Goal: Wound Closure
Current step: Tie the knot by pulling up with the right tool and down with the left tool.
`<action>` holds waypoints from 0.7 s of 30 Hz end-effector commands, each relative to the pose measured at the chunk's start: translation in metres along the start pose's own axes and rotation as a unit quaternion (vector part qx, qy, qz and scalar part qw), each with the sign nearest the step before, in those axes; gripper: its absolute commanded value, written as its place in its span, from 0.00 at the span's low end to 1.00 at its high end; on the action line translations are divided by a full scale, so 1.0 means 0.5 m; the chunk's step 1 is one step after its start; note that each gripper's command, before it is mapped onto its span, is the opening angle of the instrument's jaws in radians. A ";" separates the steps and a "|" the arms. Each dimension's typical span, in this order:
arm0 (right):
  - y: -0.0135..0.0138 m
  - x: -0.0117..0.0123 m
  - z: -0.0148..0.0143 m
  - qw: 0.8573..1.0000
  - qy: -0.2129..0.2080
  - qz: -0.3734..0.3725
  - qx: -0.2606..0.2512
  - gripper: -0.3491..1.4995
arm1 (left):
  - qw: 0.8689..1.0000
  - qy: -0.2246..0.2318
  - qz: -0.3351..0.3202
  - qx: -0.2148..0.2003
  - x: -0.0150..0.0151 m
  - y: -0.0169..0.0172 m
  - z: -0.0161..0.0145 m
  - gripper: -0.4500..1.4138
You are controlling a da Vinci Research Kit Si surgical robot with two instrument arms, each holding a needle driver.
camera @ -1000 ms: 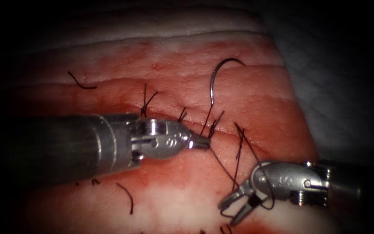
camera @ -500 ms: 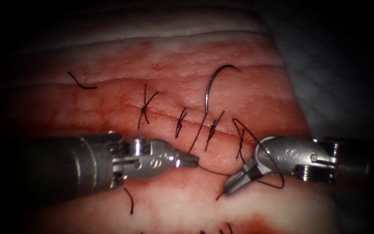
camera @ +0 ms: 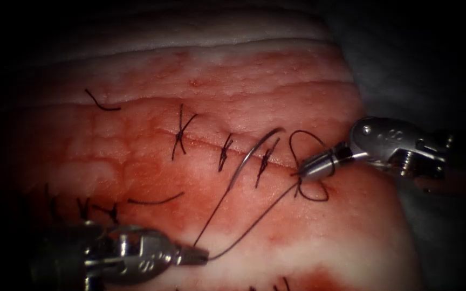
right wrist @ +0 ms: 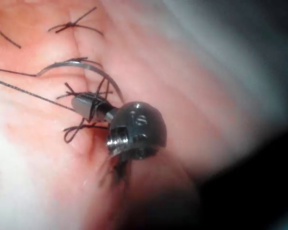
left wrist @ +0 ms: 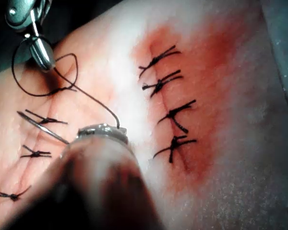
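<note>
The tissue (camera: 254,102) has a cut (camera: 206,144) closed by several tied stitches. The curved needle (camera: 252,151) lies free on the tissue surface, slanting across the cut between two stitches, held by neither tool. My left tool (camera: 198,254) sits low on the near-left tissue, shut on the thread (camera: 254,226). One strand runs from there to the needle's tail, another to the knot at the cut's right end. There my right tool (camera: 304,171) is shut on the thread beside a loose loop (camera: 308,134). The right wrist view shows these jaws (right wrist: 84,105) below the needle (right wrist: 81,64).
A second row of tied stitches (camera: 82,207) lies at the lower left, near my left tool's shaft. Cut thread pieces rest on the tissue at the upper left (camera: 101,102) and mid left (camera: 155,200). Red fluid stains the tissue around the cut. The tissue's edge (camera: 373,161) falls away on the right.
My left tool has drawn back down and left with the thread, dragging the needle down across the cut. My right tool rose to the cut's right end and shut on the thread.
</note>
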 end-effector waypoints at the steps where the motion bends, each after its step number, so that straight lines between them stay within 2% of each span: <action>1: 0.0023 0.0004 0.0012 1.000 0.001 -0.001 -0.004 0.00 | 1.000 0.000 0.001 0.000 0.0002 -0.0003 0.0012 0.00; 8: 0.0074 -0.0004 -0.0014 0.998 0.004 0.034 -0.049 0.00 | 1.000 -0.005 0.012 -0.012 0.0021 0.0061 -0.0045 0.00; 17: 0.0092 -0.0006 -0.0024 0.996 0.004 0.047 -0.081 0.00 | 0.998 -0.020 0.030 -0.044 0.0038 0.0149 -0.0116 0.00; 21: 0.0107 -0.0004 -0.0026 0.993 0.004 0.055 -0.100 0.00 | 0.996 -0.024 0.040 -0.072 0.0046 0.0192 -0.0144 0.00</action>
